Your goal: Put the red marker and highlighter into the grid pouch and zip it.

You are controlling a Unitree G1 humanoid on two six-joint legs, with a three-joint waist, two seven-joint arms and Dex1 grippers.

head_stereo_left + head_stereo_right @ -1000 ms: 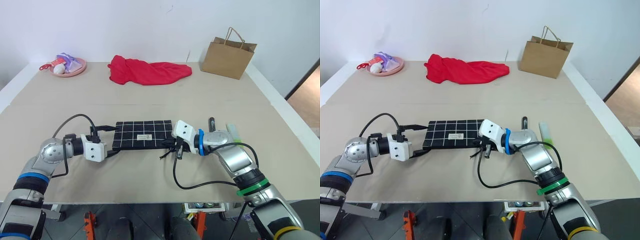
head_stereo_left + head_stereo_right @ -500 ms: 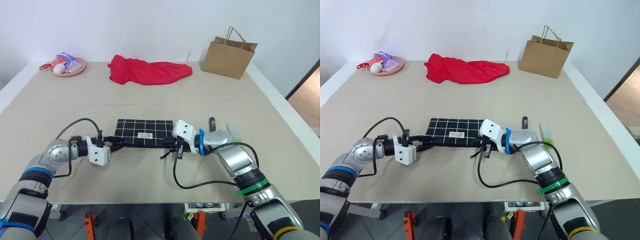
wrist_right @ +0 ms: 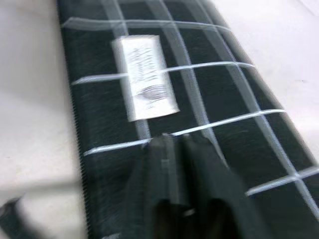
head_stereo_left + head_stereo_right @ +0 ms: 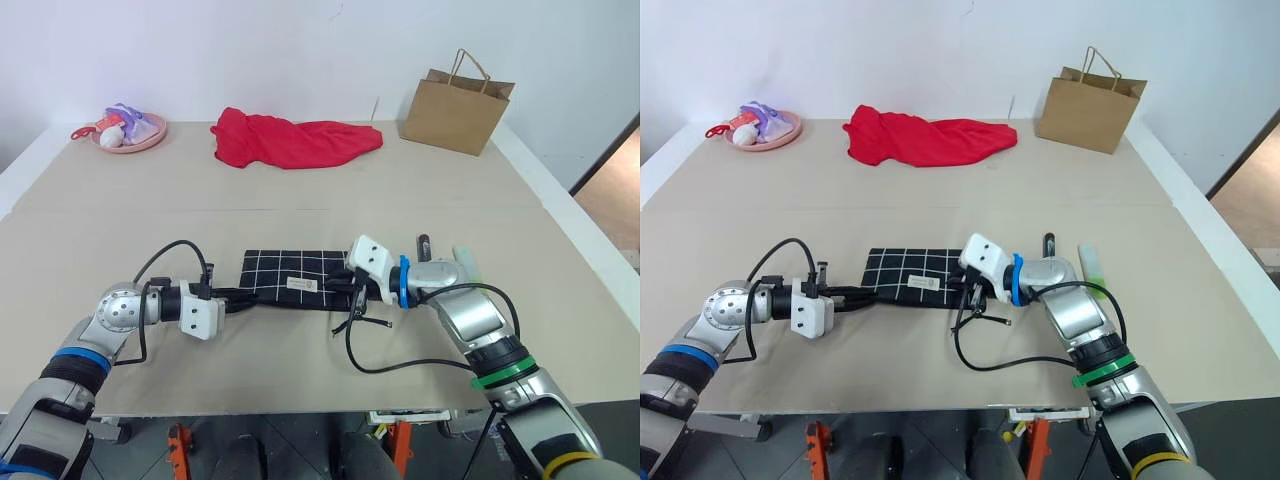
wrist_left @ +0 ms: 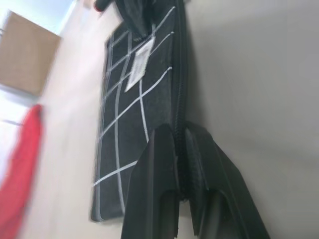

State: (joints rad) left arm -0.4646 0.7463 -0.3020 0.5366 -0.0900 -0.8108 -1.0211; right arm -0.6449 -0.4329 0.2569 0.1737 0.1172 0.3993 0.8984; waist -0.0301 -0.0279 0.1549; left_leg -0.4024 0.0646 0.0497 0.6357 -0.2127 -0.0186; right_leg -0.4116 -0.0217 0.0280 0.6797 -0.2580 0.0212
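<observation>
Left gripper clamps the grid pouch edge — white label unreadable — right gripper's fingers: on the pouch by the label.

left gripper: now clamped on grid pouch edge | pouch shifted right

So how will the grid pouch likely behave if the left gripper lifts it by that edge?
Probably floppy: the grid pouch is flat fabric and would likely sag from the left gripper pinching its zipper edge. Likely light, lying thin on the table.
</observation>
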